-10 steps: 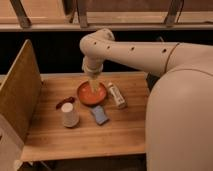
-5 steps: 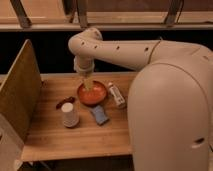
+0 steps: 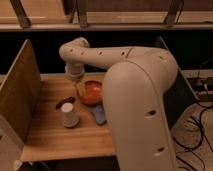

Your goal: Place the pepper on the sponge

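Observation:
The pepper [image 3: 63, 104] is a small dark red glossy item lying on the wooden table just behind the white cup [image 3: 69, 116]. The sponge [image 3: 99, 115], a flat blue-grey pad, lies to the right of the cup, and the arm's white body hides its right part. My gripper [image 3: 79, 89] hangs from the wrist at the left rim of the orange-red bowl [image 3: 92, 92]. It is a short way right of and behind the pepper and is not touching it.
A tall wooden panel [image 3: 20, 95] walls the table's left side. The table's front edge [image 3: 70, 152] is near the bottom. My large white arm [image 3: 140, 100] covers the table's right half. A dark shelf and rails run behind.
The arm has swung left across the table, bringing the gripper from over the bowl to its left rim. The arm's body now hides the whitish box and part of the sponge.

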Controlling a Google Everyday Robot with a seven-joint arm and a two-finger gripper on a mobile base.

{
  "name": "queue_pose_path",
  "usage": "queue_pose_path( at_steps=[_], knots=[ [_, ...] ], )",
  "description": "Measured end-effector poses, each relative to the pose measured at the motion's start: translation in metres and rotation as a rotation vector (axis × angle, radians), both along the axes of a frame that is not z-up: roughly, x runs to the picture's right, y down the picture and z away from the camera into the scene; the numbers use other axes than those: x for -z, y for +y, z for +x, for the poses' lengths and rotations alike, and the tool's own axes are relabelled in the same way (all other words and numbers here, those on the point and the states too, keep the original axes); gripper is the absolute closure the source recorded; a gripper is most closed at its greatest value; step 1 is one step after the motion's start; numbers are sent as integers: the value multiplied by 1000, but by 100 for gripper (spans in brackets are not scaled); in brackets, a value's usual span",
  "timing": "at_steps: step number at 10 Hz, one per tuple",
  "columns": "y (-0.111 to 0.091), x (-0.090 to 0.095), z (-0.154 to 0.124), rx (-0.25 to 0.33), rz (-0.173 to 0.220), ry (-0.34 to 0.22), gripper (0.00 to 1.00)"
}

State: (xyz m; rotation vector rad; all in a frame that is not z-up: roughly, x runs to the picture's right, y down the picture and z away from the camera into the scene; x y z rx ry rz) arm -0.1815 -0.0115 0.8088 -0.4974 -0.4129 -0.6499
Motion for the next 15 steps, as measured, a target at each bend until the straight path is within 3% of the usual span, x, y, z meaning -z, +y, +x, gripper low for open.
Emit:
queue_pose_path(
  at_steps=[2, 6, 9, 11, 13, 15],
  knots=[
    [8, -17, -20, 2, -25, -48, 20],
    [7, -17, -20, 0, -24, -51, 20],
    [22, -25, -38, 76, -37, -72, 20],
    [40, -43, -63, 133, -68, -85, 20],
    [53, -66, -69, 154, -100, -49, 20],
    [55, -93, -58, 123, -121, 39, 20]
  ],
)
